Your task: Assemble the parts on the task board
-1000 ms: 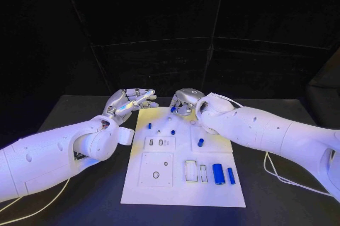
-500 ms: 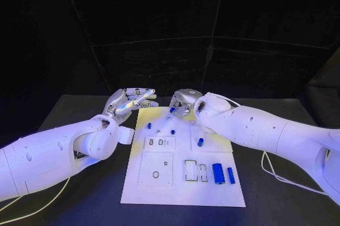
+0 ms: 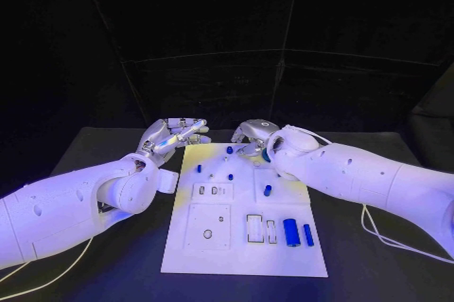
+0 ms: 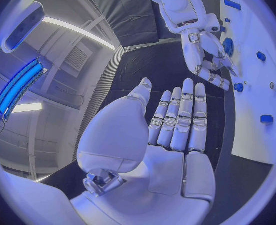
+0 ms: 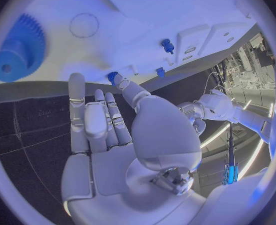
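The white task board (image 3: 241, 256) lies mid-table. At its far end a small blue peg (image 3: 229, 149) stands free, just left of my right hand (image 3: 254, 136). In the right wrist view that hand's fingers are spread and its thumb tip lies beside the peg (image 5: 112, 77); it holds nothing. A blue gear (image 5: 15, 50) sits on the board close by. My left hand (image 3: 175, 138) hovers at the board's far left corner, fingers straight and empty (image 4: 175, 120). Other blue parts: two small pegs (image 3: 199, 168) (image 3: 230, 176), a short cylinder (image 3: 268, 190), a thick cylinder (image 3: 291, 232) and a thin one (image 3: 308, 234).
Empty slots and recesses (image 3: 254, 228) mark the board's near half. Black tabletop (image 3: 104, 151) surrounds the board. A white cable (image 3: 374, 233) runs along the table under my right arm.
My right hand is opening and has let go of the small blue peg, which now stands by itself on the board's far end. The left hand has stayed put.
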